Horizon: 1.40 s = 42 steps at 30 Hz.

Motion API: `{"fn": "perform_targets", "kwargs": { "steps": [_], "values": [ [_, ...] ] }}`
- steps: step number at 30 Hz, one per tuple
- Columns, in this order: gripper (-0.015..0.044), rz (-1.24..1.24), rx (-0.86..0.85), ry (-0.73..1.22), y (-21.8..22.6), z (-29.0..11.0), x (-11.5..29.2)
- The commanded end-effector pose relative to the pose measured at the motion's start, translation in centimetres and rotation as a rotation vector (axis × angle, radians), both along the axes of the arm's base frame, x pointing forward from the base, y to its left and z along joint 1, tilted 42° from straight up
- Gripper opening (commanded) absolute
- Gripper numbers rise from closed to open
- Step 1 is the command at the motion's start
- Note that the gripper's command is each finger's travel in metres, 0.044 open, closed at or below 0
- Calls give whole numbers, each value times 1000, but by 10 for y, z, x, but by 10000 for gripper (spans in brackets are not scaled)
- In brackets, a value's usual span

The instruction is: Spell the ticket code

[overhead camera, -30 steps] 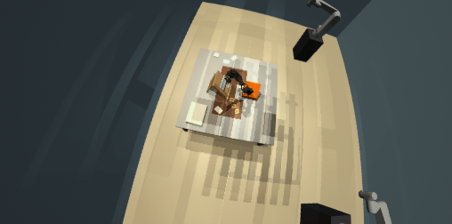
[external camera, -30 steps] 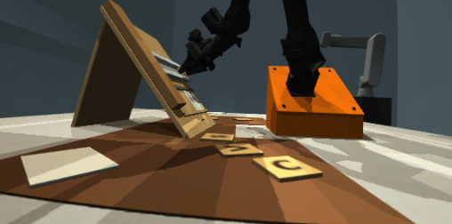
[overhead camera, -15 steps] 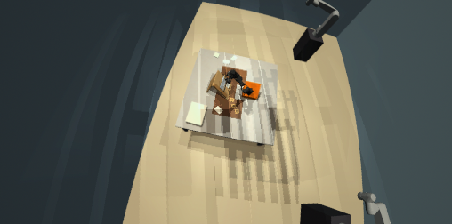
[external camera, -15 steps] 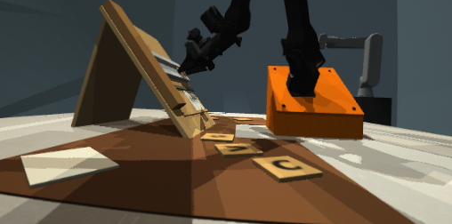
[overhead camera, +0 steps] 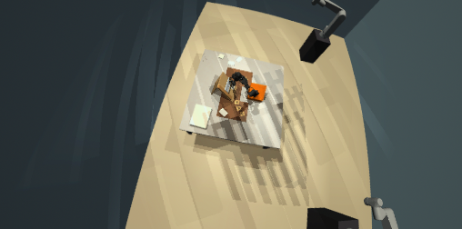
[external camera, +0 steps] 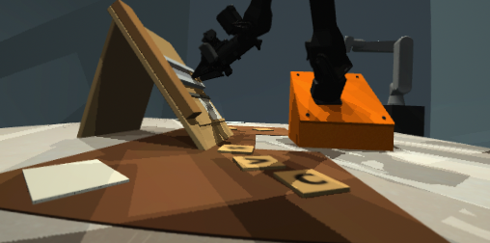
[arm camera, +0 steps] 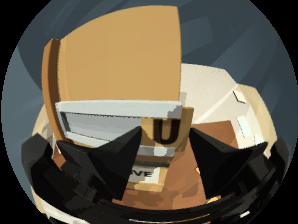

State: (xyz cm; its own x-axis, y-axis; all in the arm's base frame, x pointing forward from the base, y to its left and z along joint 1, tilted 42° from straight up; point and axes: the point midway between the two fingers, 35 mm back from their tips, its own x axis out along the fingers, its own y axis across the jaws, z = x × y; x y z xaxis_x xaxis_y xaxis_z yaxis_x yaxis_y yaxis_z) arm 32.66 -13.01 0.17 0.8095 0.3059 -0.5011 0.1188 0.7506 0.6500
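Note:
The tilted wooden board (external camera: pixel 160 43) (arm camera: pixel 125 55) carries a pale grey letter rail (arm camera: pixel 120 107). My gripper (arm camera: pixel 165 130) (external camera: pixel 195 78) is shut on the U tile (arm camera: pixel 172 137), one finger at each side. The U reads upright. The tile's left part is inside the rail's right-hand open end; its right part sticks out. No other tile shows in the visible channel left of it, though my left finger hides some of the rail. The ticket (arm camera: pixel 144 173) below shows "VE"; its left part is hidden. A C tile (external camera: pixel 311 179) and two more tiles (external camera: pixel 258 162) (external camera: pixel 235 148) lie on the brown mat (external camera: pixel 169 208).
The orange sloped block (external camera: pixel 340 133) (overhead camera: pixel 259 97) stands beside the mat, under the arm. A pale card (external camera: pixel 74 179) lies at the mat's near left. A larger pale pad (overhead camera: pixel 200 116) lies near the counter's corner. More tiles lie behind the board's foot.

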Motion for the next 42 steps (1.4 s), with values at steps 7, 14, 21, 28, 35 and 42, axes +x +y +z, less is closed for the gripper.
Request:
{"fn": "perform_targets", "kwargs": {
  "steps": [7,14,21,28,35,42],
  "values": [
    [0,-4,3,5,4,2,-1],
    [0,-4,4,5,5,4,0],
    [0,-4,4,5,8,7,1],
    [0,-4,4,5,12,9,2],
    [0,-4,5,5,15,12,2],
    [0,-4,5,5,19,14,2]
  ]
}}
